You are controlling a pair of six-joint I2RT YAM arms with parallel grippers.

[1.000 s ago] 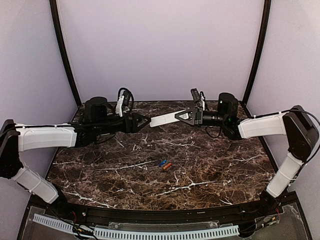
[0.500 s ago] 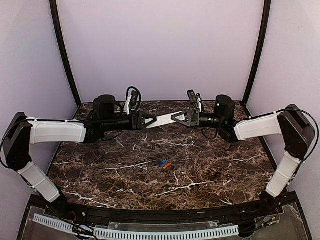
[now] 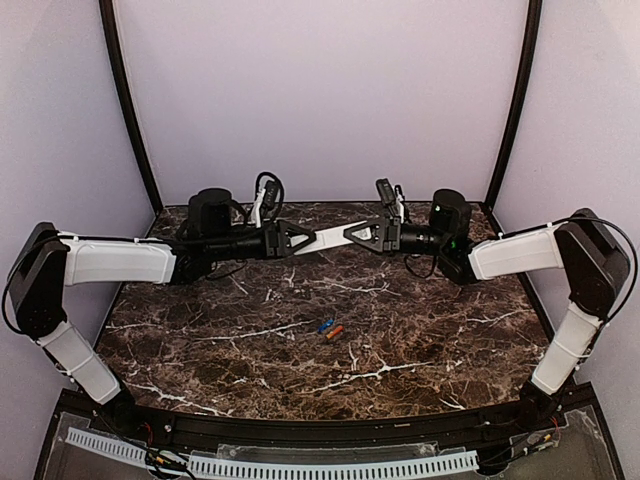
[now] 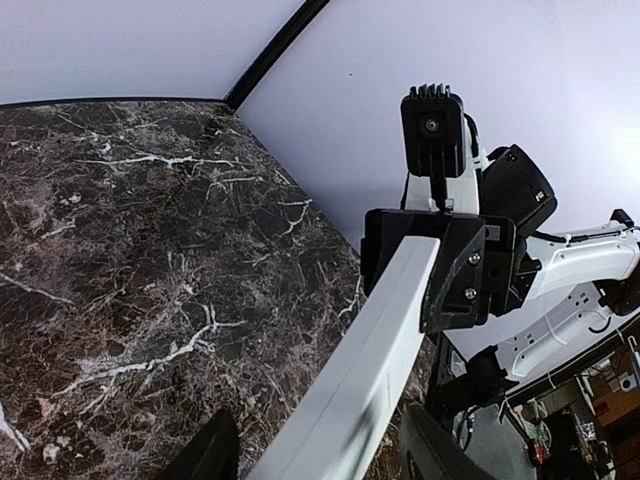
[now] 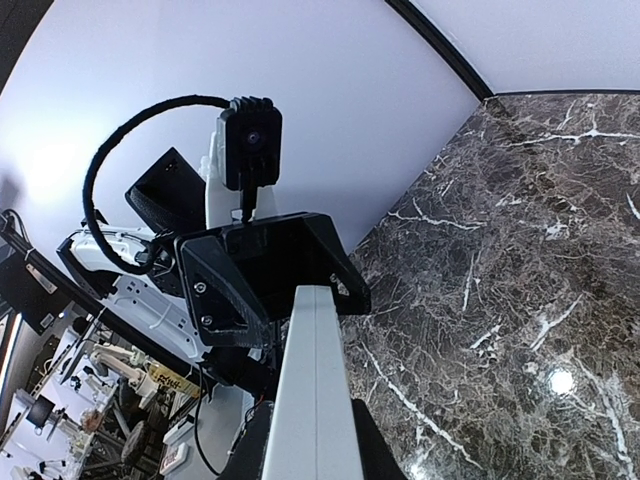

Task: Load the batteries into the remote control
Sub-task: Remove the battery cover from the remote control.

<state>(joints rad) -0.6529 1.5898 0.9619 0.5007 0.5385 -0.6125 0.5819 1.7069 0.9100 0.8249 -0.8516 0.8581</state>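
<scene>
The left arm has extended rightward since the earlier frame. The left end effector (image 3: 298, 241) is still part open around one end of the remote (image 3: 328, 237), and the right end effector is closed on the other end of the remote. It is held above the worktop (image 3: 440, 330) at the far side, long axis left-right. The batteries (image 3: 331, 329) lie mid-worktop, nearward and well apart from both end effectors, about equally near each. Their axes run obliquely left-right.

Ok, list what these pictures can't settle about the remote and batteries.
Remote control face: buttons, display and battery bay unseen; wrist views show plain white sides, top view too small.
Batteries: top view only, too small for polarity marks.
</scene>
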